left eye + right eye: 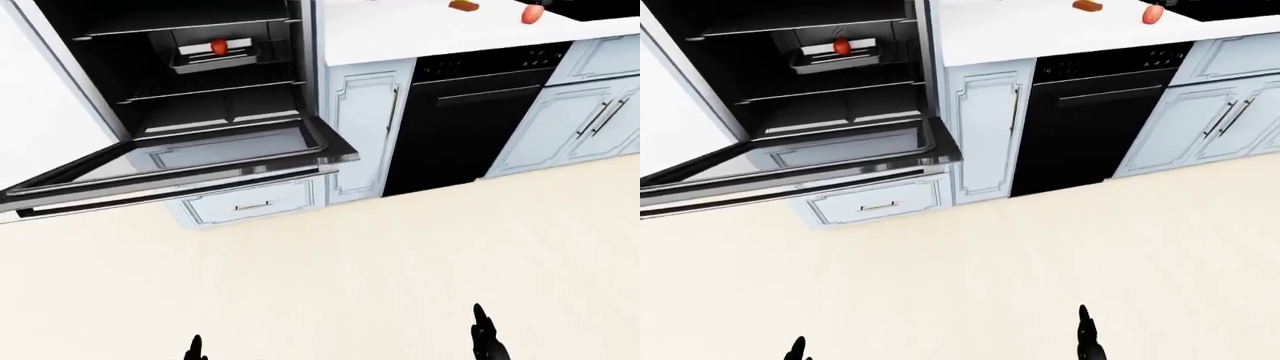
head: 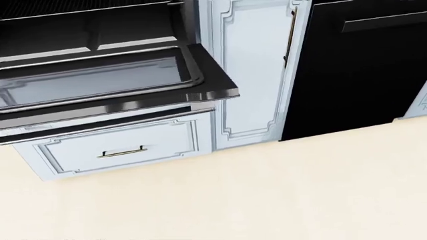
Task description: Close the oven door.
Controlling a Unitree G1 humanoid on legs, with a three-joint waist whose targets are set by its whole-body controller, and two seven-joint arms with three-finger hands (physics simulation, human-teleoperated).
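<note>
The wall oven (image 1: pixel 190 67) stands at the upper left of the left-eye view with its door (image 1: pixel 180 161) hanging open and flat, glass side up. A tray with a red item (image 1: pixel 218 46) sits on a rack inside. The door's edge also fills the upper left of the head view (image 2: pixel 200 95). Only the tips of my left hand (image 1: pixel 196 349) and right hand (image 1: pixel 484 337) show at the bottom of the eye views, low over the floor and far from the door. Their finger state is not visible.
A pale blue drawer (image 1: pixel 255 202) sits under the oven. A tall narrow cabinet (image 1: pixel 362 127) and a black dishwasher (image 1: pixel 470 120) stand to its right, then more cabinets (image 1: pixel 590 112). Red items (image 1: pixel 532 13) lie on the white counter. Beige floor (image 1: pixel 380 262) lies between me and the units.
</note>
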